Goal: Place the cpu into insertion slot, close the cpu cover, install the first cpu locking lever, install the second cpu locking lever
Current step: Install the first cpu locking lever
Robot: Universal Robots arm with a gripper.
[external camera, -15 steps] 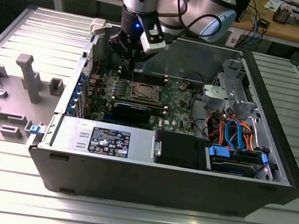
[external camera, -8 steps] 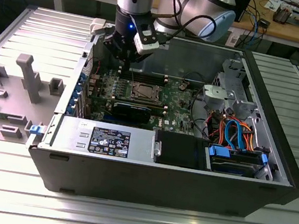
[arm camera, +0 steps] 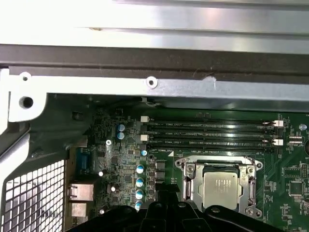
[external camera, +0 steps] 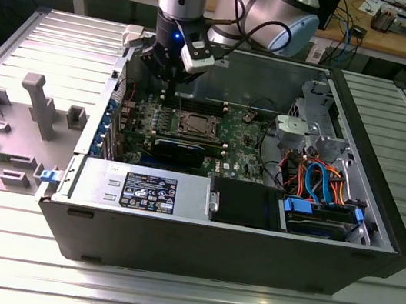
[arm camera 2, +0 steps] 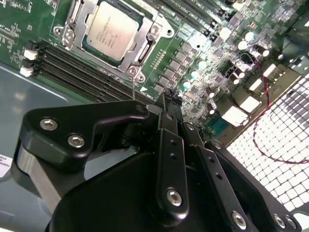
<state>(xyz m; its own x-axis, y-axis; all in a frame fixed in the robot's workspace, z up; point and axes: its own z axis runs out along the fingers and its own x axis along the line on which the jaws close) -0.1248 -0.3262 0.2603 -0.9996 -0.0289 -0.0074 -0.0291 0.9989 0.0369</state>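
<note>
Watching remotely, I read the exterior view from its left: past the grey fixture tray (external camera: pixel 32 104), the gripper (external camera: pixel 168 78) hung inside the open computer case (external camera: pixel 235 239), near the case's upper-left wall and up and left of the insertion slot (external camera: pixel 192 124). In the second wrist view the cpu (arm camera 2: pixel 112 30) lay seated, with the cpu cover (arm camera 2: pixel 141 54) apparently down around it, so I judged the lever steps were in hand. The fingers looked drawn together. A thin locking lever (arm camera 2: pixel 133 87) stood just beside their tip, though I could not tell whether they touched. Working that lever, I judged, called for fine alignment. Room was tight: memory slots (arm camera 2: pixel 82 67) ran between gripper and socket, and the drive cables (external camera: pixel 322 184) crowded the right.
</note>
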